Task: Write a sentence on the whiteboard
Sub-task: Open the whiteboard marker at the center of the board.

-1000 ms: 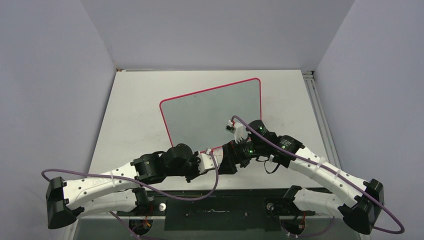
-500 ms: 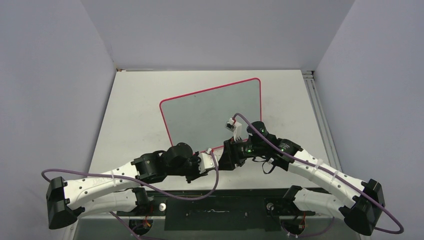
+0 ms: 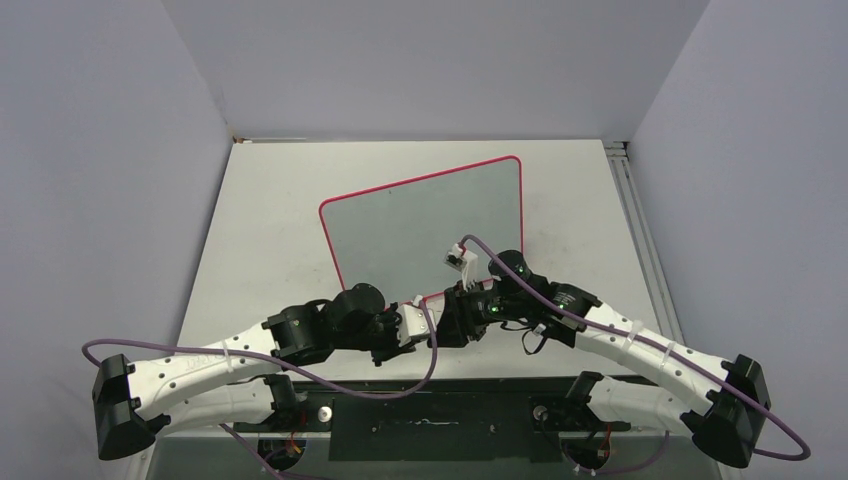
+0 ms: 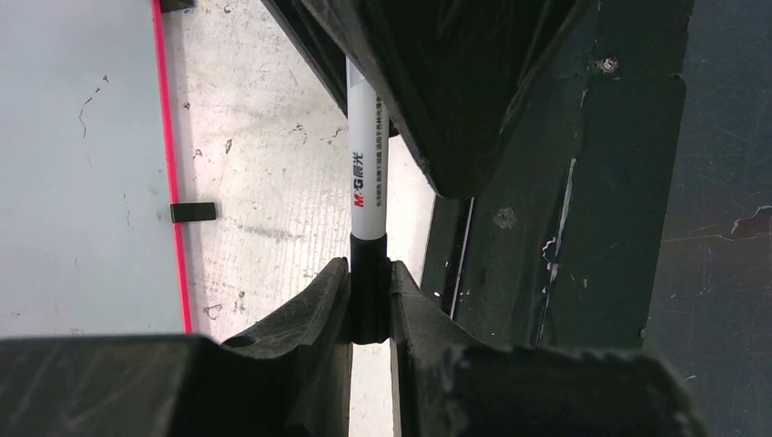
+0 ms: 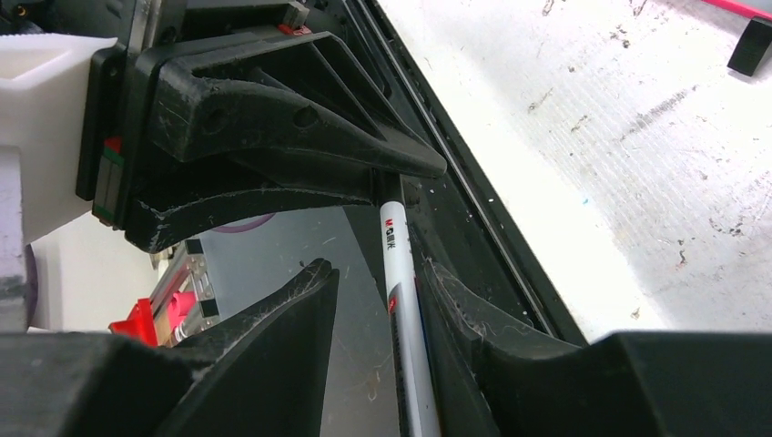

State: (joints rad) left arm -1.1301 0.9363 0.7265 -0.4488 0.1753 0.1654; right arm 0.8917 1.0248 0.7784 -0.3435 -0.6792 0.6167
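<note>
Pen (image 4: 369, 173) looks light, stiff, slick; left gripper (image 4: 369, 273) pinches its black end, right gripper (image 5: 378, 273) stands loose around the white mid-barrel, lower centre.

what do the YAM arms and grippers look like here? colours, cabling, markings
White links, black joint housings on the left arm and right arm. Each trails a purple cable. Green lights glow on the right wrist joints. Left gripper and right gripper: two black, tapered, scuffed fingers each. A white bracket with red detail tops the right wrist.
</note>
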